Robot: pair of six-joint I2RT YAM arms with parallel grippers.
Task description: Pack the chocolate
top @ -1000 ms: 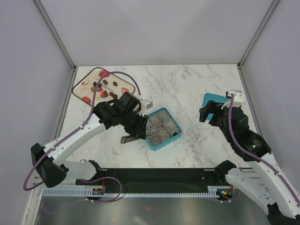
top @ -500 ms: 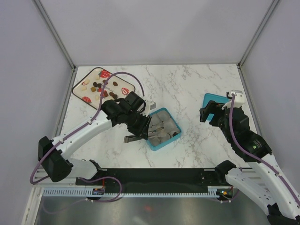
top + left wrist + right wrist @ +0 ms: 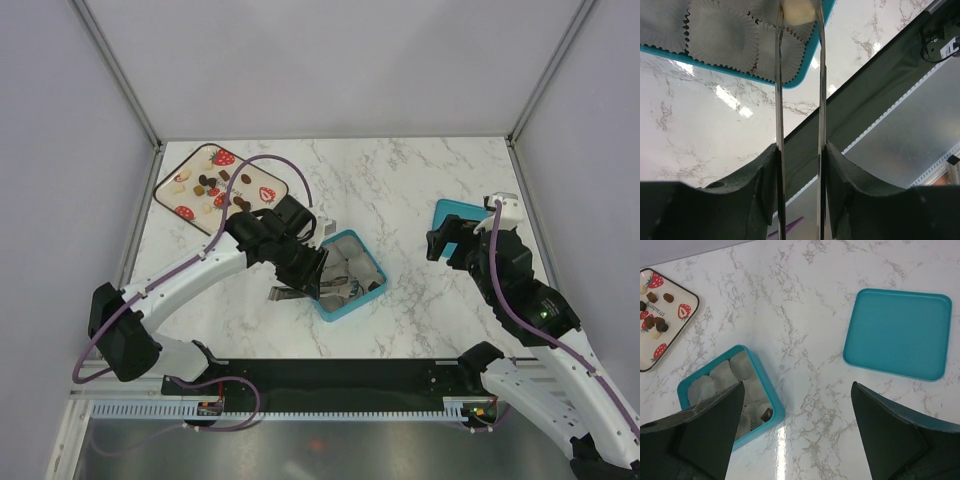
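My left gripper (image 3: 799,167) is shut on a pair of thin metal tongs (image 3: 779,100). Between the tongs' tips sits a cream-white chocolate (image 3: 799,11), over a paper cup (image 3: 790,55) at the corner of the teal box (image 3: 795,84). From above, the left gripper (image 3: 300,272) hangs over the left part of the box (image 3: 338,311). One dark chocolate (image 3: 767,413) lies in a cup inside the box (image 3: 758,362). Several more chocolates (image 3: 207,184) lie on the strawberry-print tray (image 3: 262,177). The right gripper (image 3: 797,432) stands open and empty above the marble, near the lid.
The teal lid (image 3: 900,332) lies flat at the right of the table, beside the right arm (image 3: 500,265). Grey paper cups (image 3: 722,32) fill the box. The tray (image 3: 676,325) sits at the back left corner. A black rail runs along the near table edge (image 3: 330,375).
The left arm has come down a little, keeping the tongs over the left part of the box. The right arm has stayed still.
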